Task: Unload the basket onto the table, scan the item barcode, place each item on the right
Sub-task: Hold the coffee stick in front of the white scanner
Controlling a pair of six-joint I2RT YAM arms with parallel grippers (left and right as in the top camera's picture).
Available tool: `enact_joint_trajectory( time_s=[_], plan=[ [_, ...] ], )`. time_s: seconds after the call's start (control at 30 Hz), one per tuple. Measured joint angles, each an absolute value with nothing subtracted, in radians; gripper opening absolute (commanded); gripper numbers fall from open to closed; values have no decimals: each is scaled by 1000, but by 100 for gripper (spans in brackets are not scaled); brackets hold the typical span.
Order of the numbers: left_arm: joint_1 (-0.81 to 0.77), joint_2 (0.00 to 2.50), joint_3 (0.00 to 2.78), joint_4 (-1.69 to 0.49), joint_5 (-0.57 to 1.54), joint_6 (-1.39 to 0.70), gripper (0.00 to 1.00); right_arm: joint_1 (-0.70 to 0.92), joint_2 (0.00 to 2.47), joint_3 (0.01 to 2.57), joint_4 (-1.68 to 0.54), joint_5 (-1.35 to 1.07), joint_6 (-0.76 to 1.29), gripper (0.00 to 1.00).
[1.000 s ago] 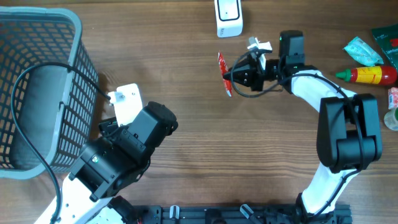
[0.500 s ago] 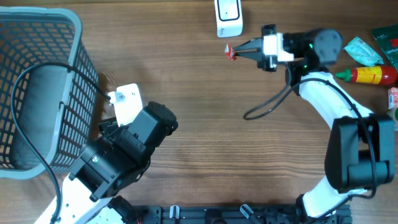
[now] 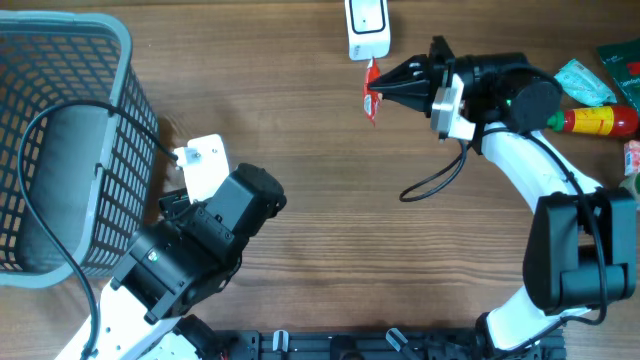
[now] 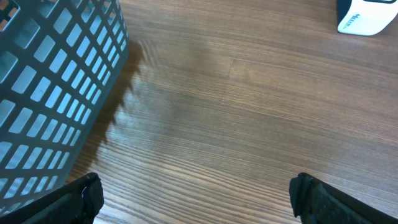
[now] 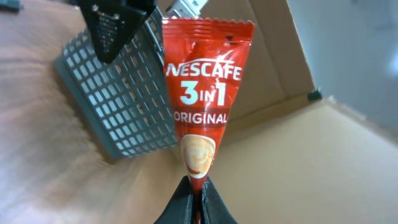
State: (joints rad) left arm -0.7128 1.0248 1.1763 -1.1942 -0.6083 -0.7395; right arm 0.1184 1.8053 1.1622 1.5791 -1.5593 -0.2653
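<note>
The item is a red Nescafe 3-in-1 sachet [image 5: 202,93]. My right gripper [image 5: 198,190] is shut on its lower end, and the sachet stands straight out from the fingertips. In the overhead view the right gripper [image 3: 387,92] points left and holds the sachet [image 3: 371,88] edge-on just below the white scanner [image 3: 367,27] at the table's far edge. No barcode shows on the sachet's printed face. My left gripper [image 4: 196,190] is open over bare wood beside the basket, with nothing between its fingers.
A grey mesh basket [image 3: 60,140] fills the left of the table and shows in the left wrist view [image 4: 50,81]. The scanner [image 4: 367,15] sits at that view's top right. A ketchup bottle [image 3: 590,121] and green packets [image 3: 585,82] lie at the right edge.
My right arm has swung up and back toward the scanner, carrying the sachet a little closer to it and turning it. The left arm has not moved.
</note>
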Motion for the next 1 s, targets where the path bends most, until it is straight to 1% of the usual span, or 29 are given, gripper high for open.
enact_joint_trajectory(
  time_s=[0.13, 0.27, 0.53, 0.73, 0.9, 1.0],
  plan=[
    [-713, 1025, 1176, -1194, -608, -739, 100, 125, 1776, 1162, 1579, -1559, -397, 4],
    [-713, 1025, 1176, -1194, -608, -739, 100, 125, 1721, 1162, 1579, -1559, -478, 4],
    [-713, 1025, 1176, -1194, -608, -739, 100, 139, 1617, 1156, 1579, -1559, -479, 4],
    [-712, 1025, 1176, -1194, -608, -739, 100, 159, 1496, 1000, 1580, -1559, -496, 4],
    [-713, 1025, 1176, -1194, -608, -739, 100, 159, 1392, 816, 1580, -1559, -581, 4],
    [-713, 1025, 1176, -1194, -608, -739, 100, 159, 1325, 749, 1580, -1559, -604, 4]
  ],
)
